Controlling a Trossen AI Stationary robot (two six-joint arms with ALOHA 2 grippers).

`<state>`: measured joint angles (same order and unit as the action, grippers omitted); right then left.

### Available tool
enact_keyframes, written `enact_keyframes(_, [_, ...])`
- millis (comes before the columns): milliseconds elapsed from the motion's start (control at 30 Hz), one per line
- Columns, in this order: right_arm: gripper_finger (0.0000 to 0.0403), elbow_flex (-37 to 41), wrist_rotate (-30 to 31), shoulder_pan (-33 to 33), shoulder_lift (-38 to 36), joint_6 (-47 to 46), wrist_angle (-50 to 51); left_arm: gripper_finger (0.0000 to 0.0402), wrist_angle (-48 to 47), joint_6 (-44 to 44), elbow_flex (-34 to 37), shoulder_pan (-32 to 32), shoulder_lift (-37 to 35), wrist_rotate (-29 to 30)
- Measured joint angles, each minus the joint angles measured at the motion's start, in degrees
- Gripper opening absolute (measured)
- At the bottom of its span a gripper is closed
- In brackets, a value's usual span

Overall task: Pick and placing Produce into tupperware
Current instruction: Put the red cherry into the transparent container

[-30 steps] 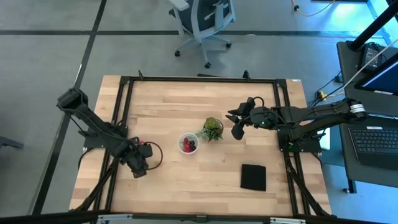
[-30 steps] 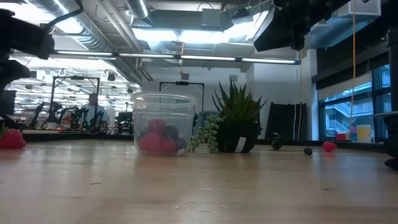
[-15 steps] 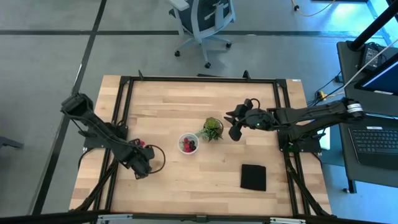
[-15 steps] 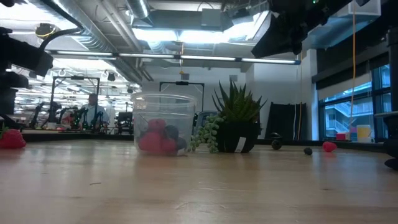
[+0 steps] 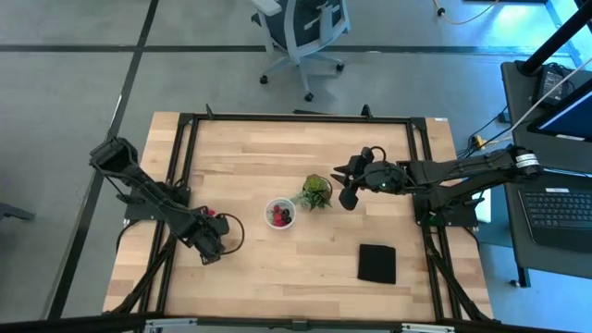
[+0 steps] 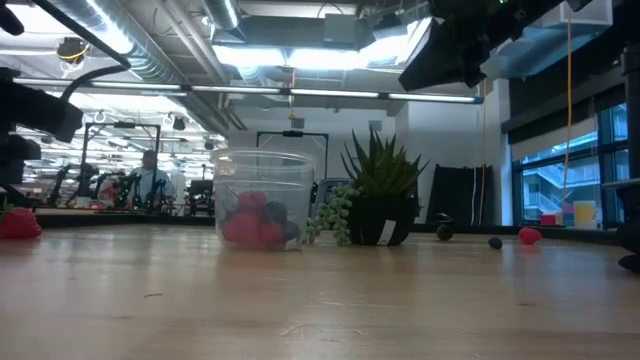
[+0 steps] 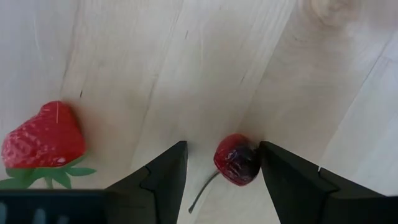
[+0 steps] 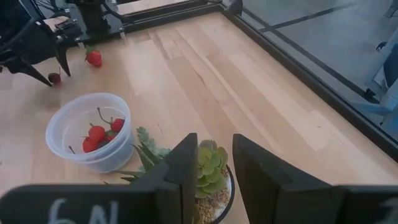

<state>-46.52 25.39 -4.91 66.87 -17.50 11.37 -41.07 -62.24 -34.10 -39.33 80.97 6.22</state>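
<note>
My left gripper (image 7: pixel 224 171) points down, open, at the table's left, with a dark red cherry (image 7: pixel 236 160) lying on the wood between its fingers. A red strawberry (image 7: pixel 43 138) lies beside it; the low view shows it too (image 6: pixel 18 222). In the high view this gripper (image 5: pixel 211 242) is left of the round tupperware (image 5: pixel 280 214), which holds red and dark produce (image 8: pixel 99 134). My right gripper (image 8: pixel 215 162) hovers open above the green plant (image 5: pixel 316 192), holding nothing. My left gripper comes from above with one finger on either side of the cherry, which lies on the table. One finger (image 7: pixel 277 171) stands right against the cherry's side (image 7: pixel 254 158); I cannot tell whether it touches.
A flat black square (image 5: pixel 376 264) lies at the near right. Small loose berries (image 6: pixel 494 242) and a red one (image 6: pixel 529 236) lie on the wood beyond the plant (image 6: pixel 380 195). A black frame (image 5: pixel 296 118) rims the table.
My left gripper has come down toward the table, over the cherry, still pointing down and with the same finger gap.
</note>
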Motion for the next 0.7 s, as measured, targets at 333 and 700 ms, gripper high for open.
enact_keyframes(333, [0.0103,0.0,0.0,0.0,0.0,0.0,0.0,0.0151,0.6,0.3,0.1,0.0,0.0,-0.1])
enact_keyframes(700, [0.0103,0.0,0.0,0.0,0.0,0.2,0.0,0.0081,1.2,0.3,0.1,0.0,-0.1,-0.2])
